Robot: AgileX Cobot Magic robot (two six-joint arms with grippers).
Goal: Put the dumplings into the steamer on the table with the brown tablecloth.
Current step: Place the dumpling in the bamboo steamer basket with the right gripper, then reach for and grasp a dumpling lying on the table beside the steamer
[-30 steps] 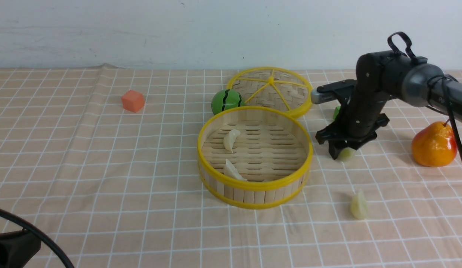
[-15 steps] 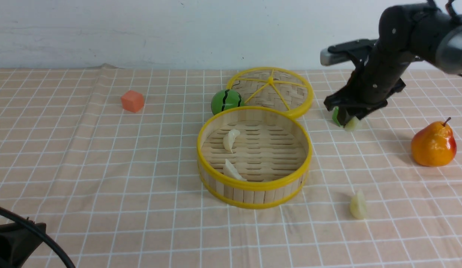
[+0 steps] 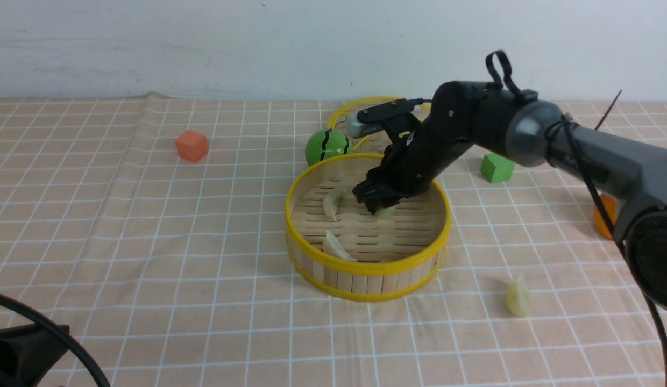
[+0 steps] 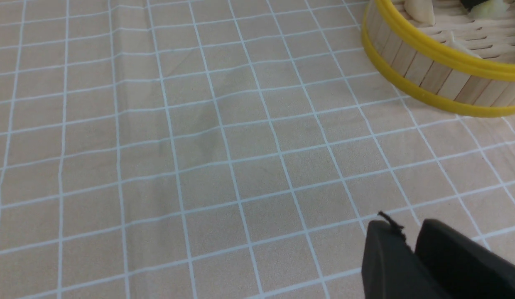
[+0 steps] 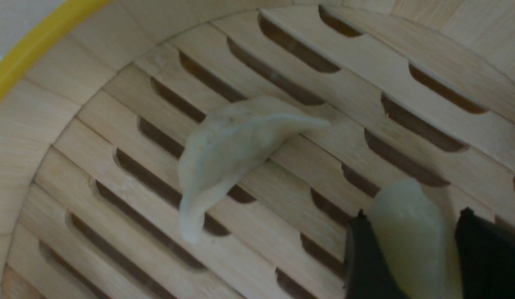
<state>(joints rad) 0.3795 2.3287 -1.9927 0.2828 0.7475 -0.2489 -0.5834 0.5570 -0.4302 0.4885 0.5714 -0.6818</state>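
Right gripper (image 3: pixel 377 203) reaches down inside steamer (image 3: pixel 368 266), clamped narrow on one dumpling (image 5: pixel 411 232) near the floor's centre; can't tell if it touches the slats. Two more dumplings lie in the steamer: one (image 3: pixel 333 203) at 9 o'clock of the held one, just beside it, and one (image 3: pixel 336 247) at 7 o'clock against the wall. The fourth dumpling (image 3: pixel 518 295) sits on the surface (image 3: pixel 150 242) at 4 o'clock of the steamer, apart from it. Green ball (image 3: pixel 325 145) is at 11 o'clock by the rim, green cube (image 3: pixel 496 167) at 2 o'clock. Left gripper (image 4: pixel 403 236) hangs over bare cloth (image 4: pixel 199 145), jaws together, holding nothing.
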